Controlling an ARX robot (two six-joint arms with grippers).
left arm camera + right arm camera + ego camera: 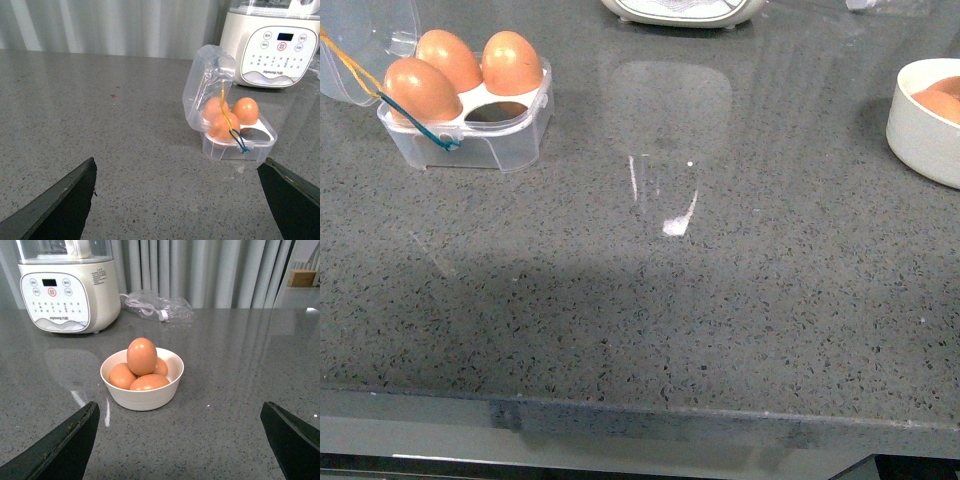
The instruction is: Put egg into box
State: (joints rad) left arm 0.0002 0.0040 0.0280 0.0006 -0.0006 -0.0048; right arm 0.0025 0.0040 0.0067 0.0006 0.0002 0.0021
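A cooker (67, 290) is seen at the far edge, behind the bowl (142, 400). The eggs are heaped there, before the wide-parted right gripper (178, 410).

Only the white appliance (272, 47) at the back of the counter carries readable print. In the left wrist view, the brand line (274, 73) low on its control panel reads "Joyoung"; the smaller characters after it cannot be made out. The round buttons (267, 35) carry tiny captions, illegible, and one button (282, 46) is ringed in red. The small display (285, 36) glows blue, its digits not resolvable. In the right wrist view, the brand line (50, 318) on the panel appears again, only just legible as "Joyoung". A block of fine print (102, 276) of several lines stands beside the panel on the body, too small to read.
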